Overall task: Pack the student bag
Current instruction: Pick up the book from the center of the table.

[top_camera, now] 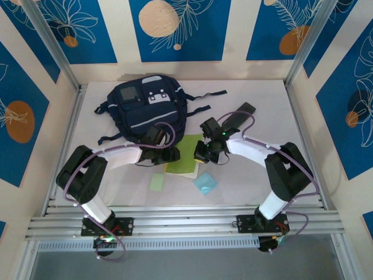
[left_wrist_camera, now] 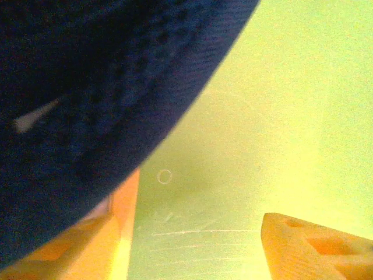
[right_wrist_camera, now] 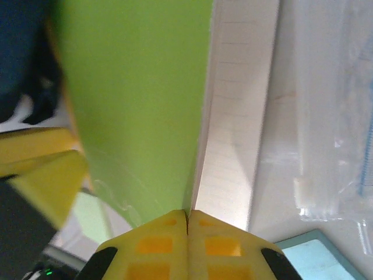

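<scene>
Little packed so far, judging by the loose things around the student bag (top_camera: 145,108). Lies flat toward the far left-centre of the counter (top_camera: 233,195), straps splayed. Impossible to tell from above whether open or zipped, or whether holding anything yet.

Just beside its near edge, a green notebook (top_camera: 185,153), not yet inside. Nearer still, out on the counter, a pale green pad (top_camera: 157,182) and a light blue pad (top_camera: 205,183). Off to the right, a flat black item (top_camera: 240,115). In the right wrist view, a clear plastic sleeve (right_wrist_camera: 332,134) next to the notebook.

As for the right jaws: together, pinched on the edge of the notebook's green cover, with the cover raised off the lined page underneath. As for the left jaws: apart, hovering over the green cover right by the navy fabric, clamped on nothing.

Looks like the early part of the job: getting hold of the notebook before feeding it into the bag. Probably left to do: opening or holding the bag's mouth, sliding the notebook in, then the pads and the other loose pieces. Worth watching: only a thin cover in the grip, so likely to flop open rather than lift whole.
</scene>
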